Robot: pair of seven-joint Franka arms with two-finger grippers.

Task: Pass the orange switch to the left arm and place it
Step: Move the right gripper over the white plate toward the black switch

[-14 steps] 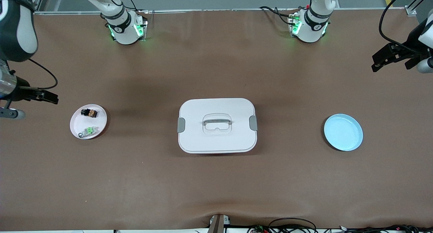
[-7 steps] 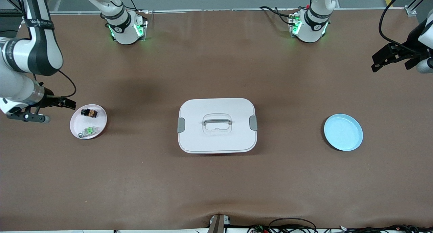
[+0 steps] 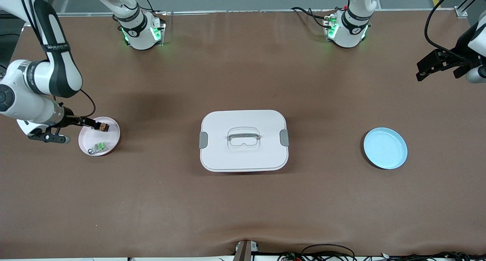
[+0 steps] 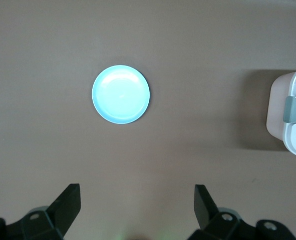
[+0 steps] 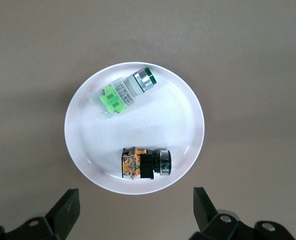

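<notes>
Between the plates sits the box [image 3: 243,140]; right gripper [image 3: 92,123] hangs open-fingered over the orange switch [image 5: 146,163], left gripper [image 3: 426,68] open near the table's edge.

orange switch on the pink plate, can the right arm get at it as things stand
Probably yes. The right tool hangs over the pink plate with its fingers open, the orange switch lies uncovered there, and the green component sits apart from it. The box stands well off.

A brown surface [image 3: 243,208] is carrying the box [image 3: 243,140] at frame centre, a pink plate [image 3: 112,137] middle-left and a blue plate [image 3: 385,148] middle-right.
</notes>
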